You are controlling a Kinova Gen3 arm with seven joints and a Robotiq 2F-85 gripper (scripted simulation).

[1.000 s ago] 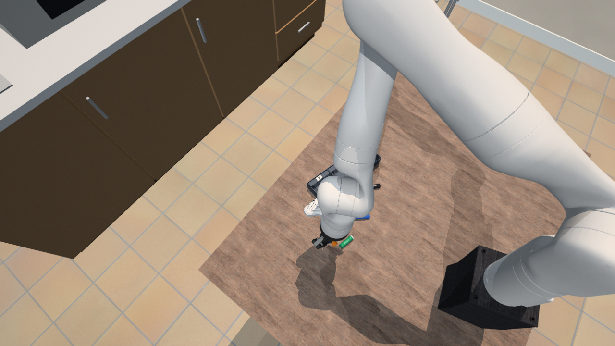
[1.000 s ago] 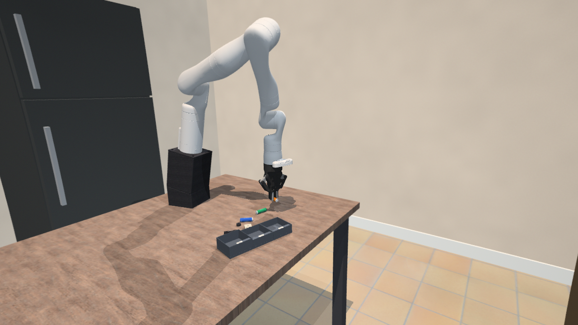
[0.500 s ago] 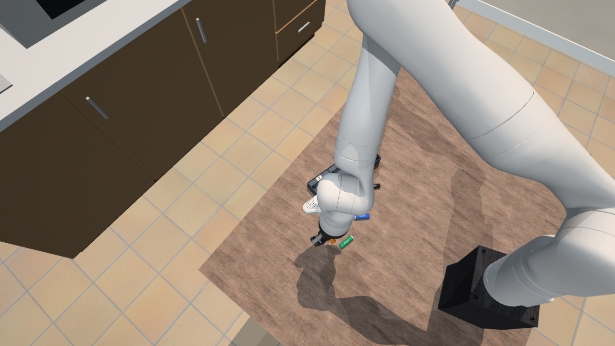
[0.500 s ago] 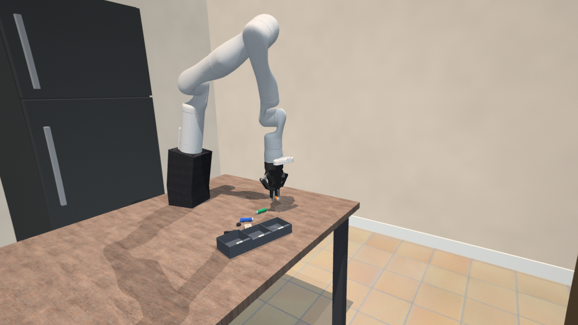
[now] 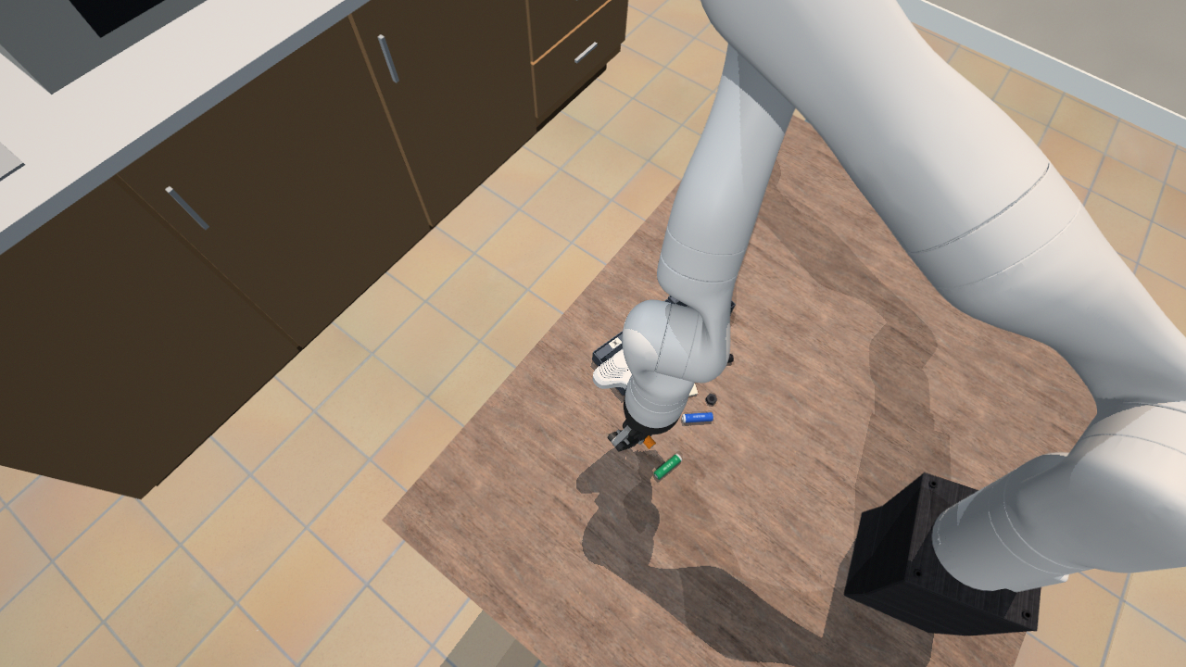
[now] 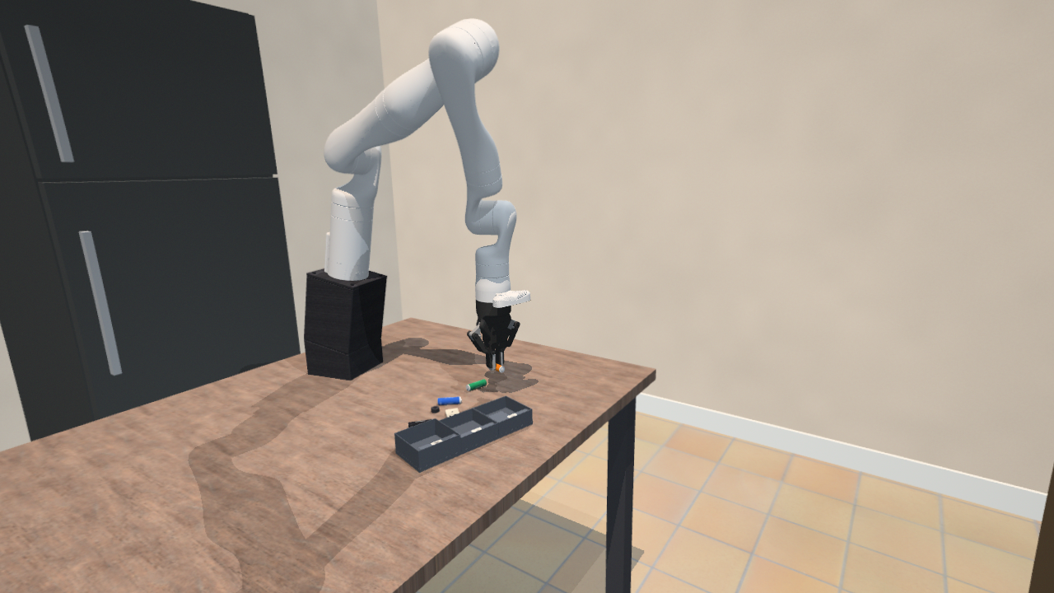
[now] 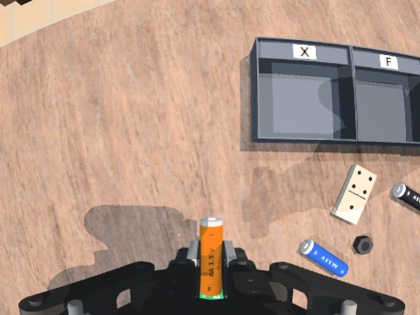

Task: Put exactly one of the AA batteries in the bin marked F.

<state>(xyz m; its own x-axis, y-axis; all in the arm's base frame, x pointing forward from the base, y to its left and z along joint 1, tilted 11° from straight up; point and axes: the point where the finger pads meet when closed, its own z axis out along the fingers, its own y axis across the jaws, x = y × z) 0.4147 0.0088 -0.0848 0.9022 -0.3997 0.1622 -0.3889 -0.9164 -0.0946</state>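
An orange battery (image 7: 212,259) is clenched between the fingers of the gripper (image 7: 212,275), held above the table (image 6: 221,457) and apparently clear of it. Bin F (image 7: 381,140) is seen at the far right, beside bin X (image 7: 254,94). A blue battery (image 7: 325,258), a domino (image 7: 355,194) and a nut (image 7: 362,244) lie nearer; a green battery (image 5: 666,466) lies just beside the gripper.

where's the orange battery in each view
Top: the orange battery shows as a small orange spot at the hand, lower centre.
Exterior: at the hand's tips, above the table, mid-frame.
Wrist: bottom centre, clamped upright between the fingers.
Shared landmark: the blue battery lying nearby.
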